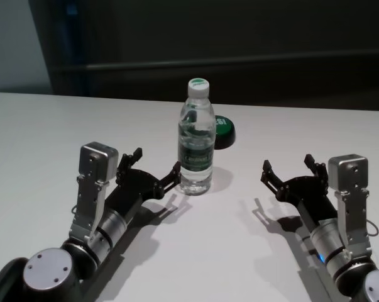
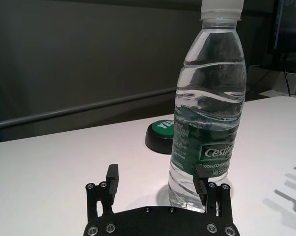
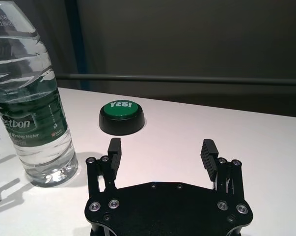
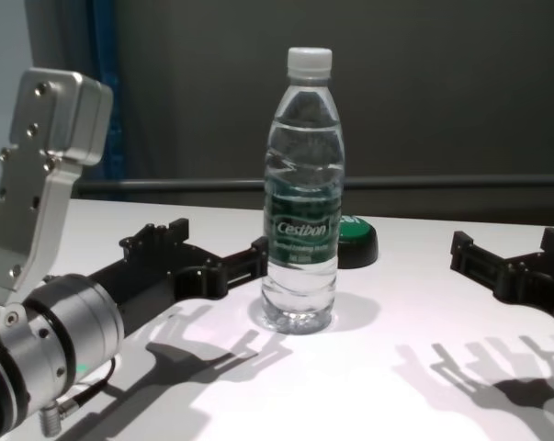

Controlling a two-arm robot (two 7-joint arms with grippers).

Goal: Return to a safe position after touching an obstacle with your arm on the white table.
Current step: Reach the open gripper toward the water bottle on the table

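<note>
Left gripper (image 1: pixel 156 168), open, is touching the bottle (image 1: pixel 196 141); a sideways pull-back is risking toppling it; right gripper (image 1: pixel 288 170) is idling open.

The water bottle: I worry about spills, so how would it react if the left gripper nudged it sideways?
The water bottle stands tall on a narrow base, so a high push would probably tip it. It looks nearly full, likely heavy enough to resist the left gripper. Its cap looks closed.

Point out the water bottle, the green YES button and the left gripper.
Water bottle (image 1: pixel 196 154), head view: on its green label.
Green YES button (image 3: pixel 121 105), right wrist view: on its green top.
Left gripper (image 1: pixel 156 165), head view: between its open fingertips.
</note>
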